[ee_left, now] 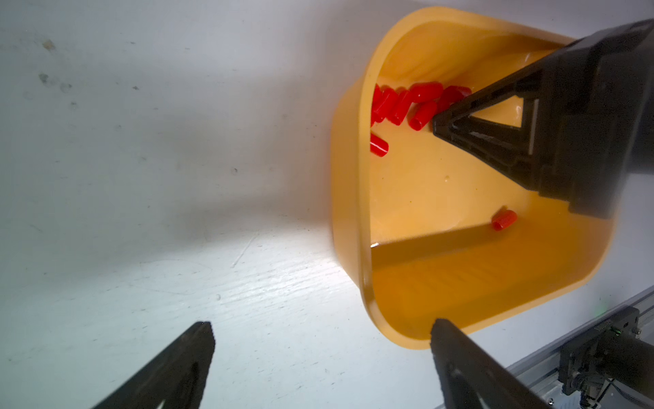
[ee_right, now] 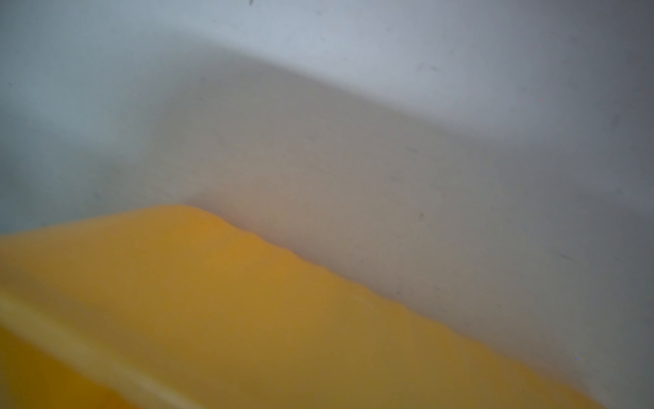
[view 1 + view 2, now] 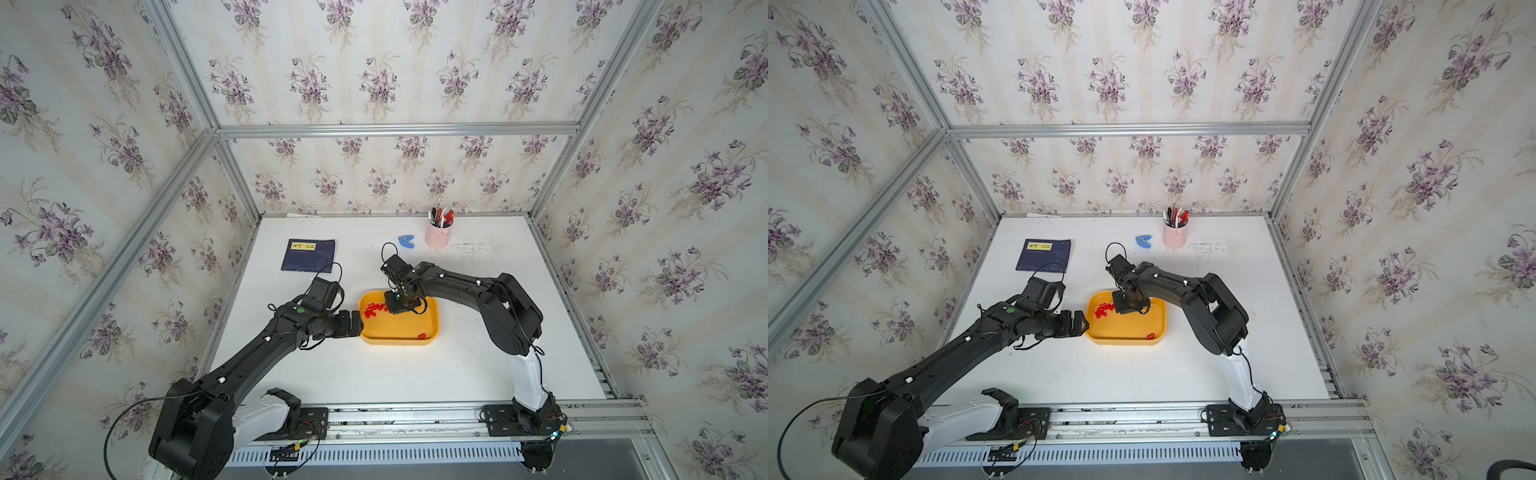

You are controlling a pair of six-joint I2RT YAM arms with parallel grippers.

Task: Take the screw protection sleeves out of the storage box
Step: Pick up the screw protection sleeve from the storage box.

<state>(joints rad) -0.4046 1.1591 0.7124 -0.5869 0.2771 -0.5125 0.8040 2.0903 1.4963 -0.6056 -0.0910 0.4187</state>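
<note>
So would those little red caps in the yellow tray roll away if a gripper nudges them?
Probably: the red sleeves are short round cylinders lying on their sides, so a nudge likely rolls them. One lone sleeve lies apart near the yellow tray wall, suggesting they scatter easily. Its open end looks hollow, so probably very light.

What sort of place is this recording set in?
Likely a lab robot cell dressed up as a room: aluminium frame lined with floral wallpaper, a white table with a pen cup and booklet, and a mounting rail at its near edge.
</note>
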